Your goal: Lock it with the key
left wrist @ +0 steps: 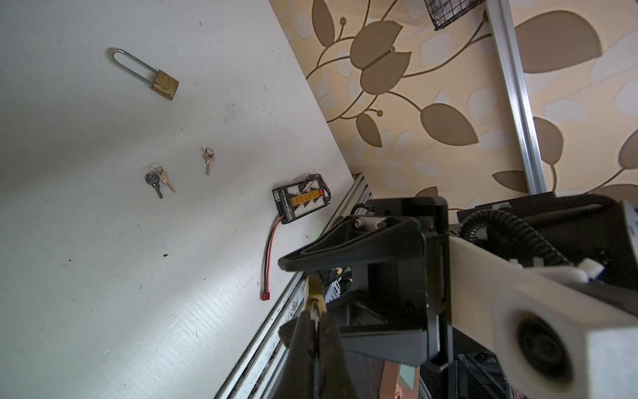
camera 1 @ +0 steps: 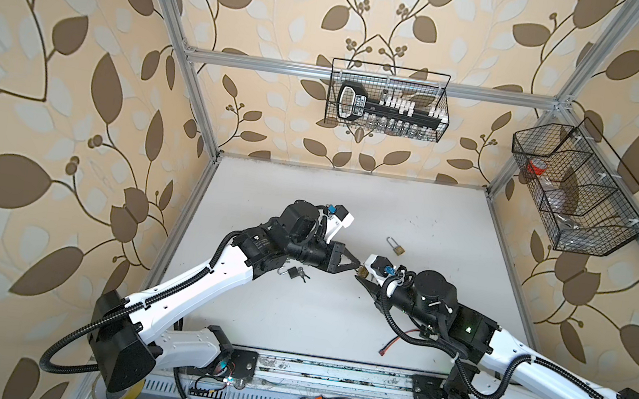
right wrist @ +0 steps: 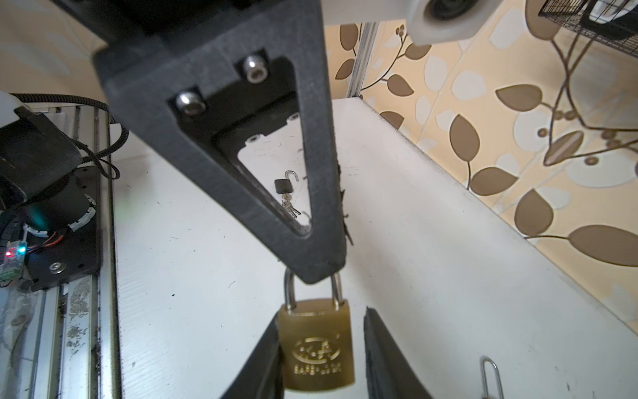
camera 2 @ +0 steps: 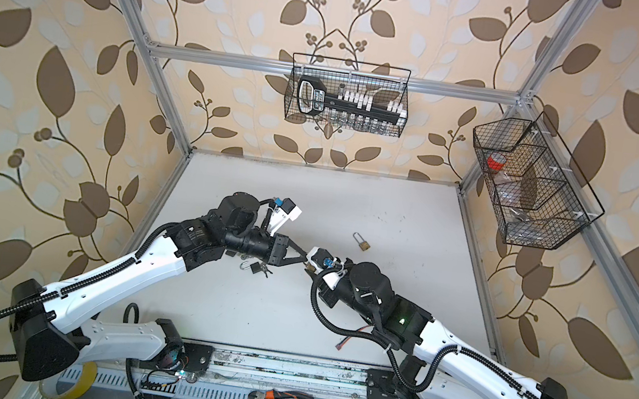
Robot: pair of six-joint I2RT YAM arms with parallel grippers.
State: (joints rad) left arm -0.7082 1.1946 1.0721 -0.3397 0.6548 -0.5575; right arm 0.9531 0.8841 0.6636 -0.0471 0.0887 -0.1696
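Left gripper (right wrist: 316, 276): jaws fully closed, pinching the shackle top of a brass padlock (right wrist: 316, 345) at lower centre of the right wrist view, seemingly lifted off the table (right wrist: 431, 248).

Right gripper (right wrist: 321, 317): part open, straddling the padlock body. One finger touches its side, the other stands off, so no grip.

Progress: both shackle legs look seated. No key in either gripper, none visible in this lock. The keying step appears wholly undone.

Count:
- Padlocks, three: the held one; a long-shackle padlock (camera 1: 399, 251), mid-frame; a black padlock (camera 1: 293, 273) under the left arm, shackle open, keys attached.
- Loose keys, two sets: key bunch (left wrist: 157, 179) and key pair (left wrist: 208, 159), left-centre of the left wrist view.
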